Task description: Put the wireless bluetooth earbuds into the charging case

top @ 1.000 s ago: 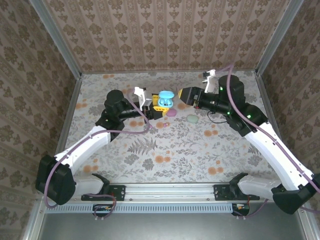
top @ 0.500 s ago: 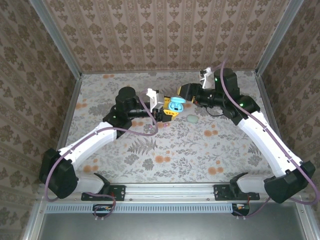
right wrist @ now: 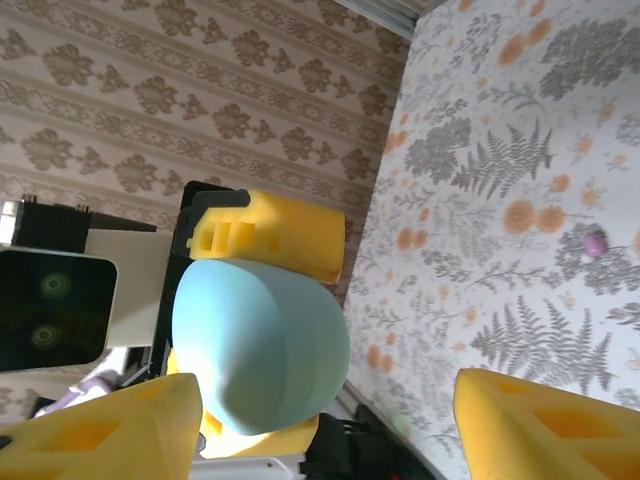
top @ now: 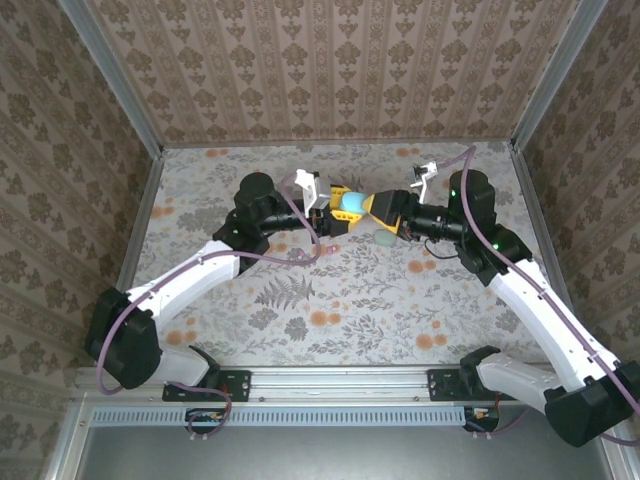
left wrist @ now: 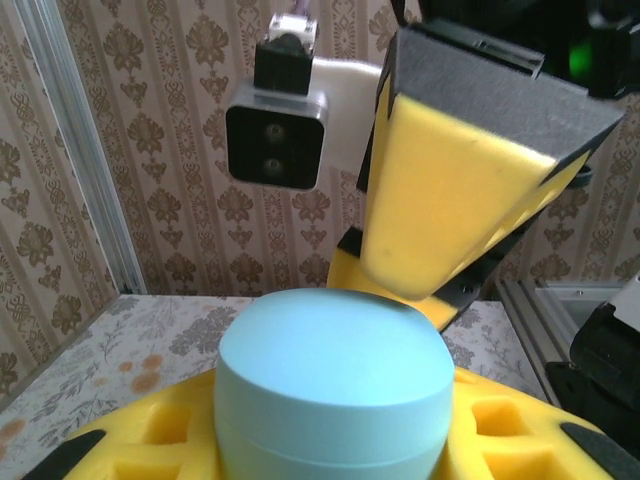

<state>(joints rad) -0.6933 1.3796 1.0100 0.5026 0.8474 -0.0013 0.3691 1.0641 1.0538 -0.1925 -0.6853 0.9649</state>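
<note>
Our left hand [top: 340, 213] grips the blue charging case [top: 350, 200]. Our right hand [top: 376, 210], spread wide, should straddle it squarely before closing.

Blue case [right wrist: 260, 345] between two yellow pads [right wrist: 270, 235]

Items counted: one blue charging case [top: 350, 200]; one mint case [top: 385, 239]; two pinkish-purple earbuds [right wrist: 595, 243]; two hands, namely left hand [top: 343, 210] and right hand [top: 372, 212].

Floral-print table [top: 330, 310], mint egg-shaped case [top: 385, 240] lying on it, tiny purple earbuds [right wrist: 595, 243] nearby
</note>
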